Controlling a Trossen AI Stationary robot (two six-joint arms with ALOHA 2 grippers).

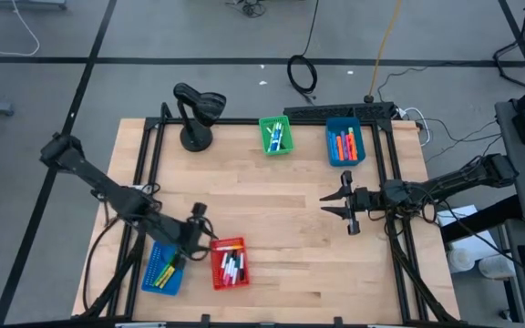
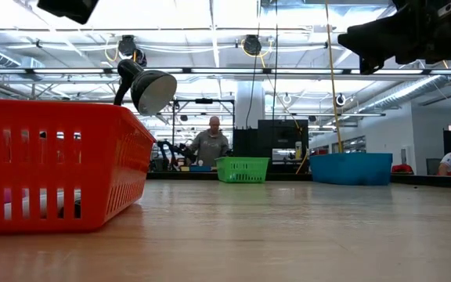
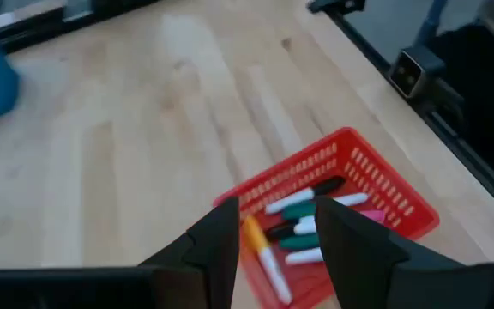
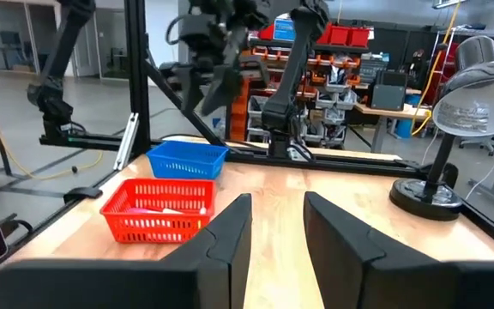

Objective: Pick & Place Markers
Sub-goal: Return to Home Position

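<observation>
The wooden table (image 1: 281,232) fills the middle of the high view. The left arm (image 1: 98,182) slants from the table's upper-left corner down toward its lower middle, stretched long. The right arm (image 1: 445,187) reaches in from the right edge with its wrist pointing toward the picture's left. A black desk lamp (image 1: 196,114) stands at the table's top left.

Four baskets sit on the wood. A green basket (image 1: 276,135) and an upper blue basket (image 1: 344,143) are along the top edge. A lower blue basket (image 1: 164,267) and a red basket (image 1: 229,264) sit side by side at the lower left.

The markers (image 3: 292,209) in the red basket lie just ahead of and below the left gripper (image 3: 277,208), which hangs by the basket's upper-left corner in the high view and touches none of them. In the left wrist view most lie side by side, with long axes running lower left to upper right, while an orange-capped one crosses them steeply. In the high view they run nearly up and down.

More markers fill the other baskets:
- Upper blue basket: orange and pink ones, running up and down in the frame.
- Green basket: blue and green ones.
- Lower blue basket: yellow and green ones, lying aslant.

The left gripper's fingers are spread and hold nothing. The right gripper (image 4: 278,202) hovers at the table's middle right, well apart from every basket, also spread and empty.
</observation>
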